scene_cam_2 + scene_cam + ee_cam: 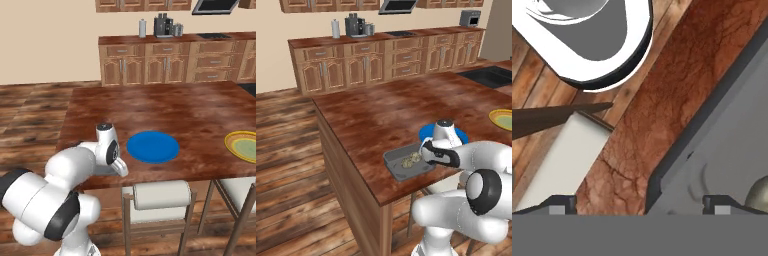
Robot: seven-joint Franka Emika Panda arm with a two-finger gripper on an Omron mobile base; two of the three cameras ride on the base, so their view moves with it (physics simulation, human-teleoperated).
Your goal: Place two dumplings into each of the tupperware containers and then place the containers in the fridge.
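Item: dark grey tupperware container, on the worktop near its front edge, at 8 o'clock from the blue plate. Contents: two dumplings. Likely light, stiff, smooth-walled; best pinched across the flared rim. Claw: spread wide, empty, straddling the rim
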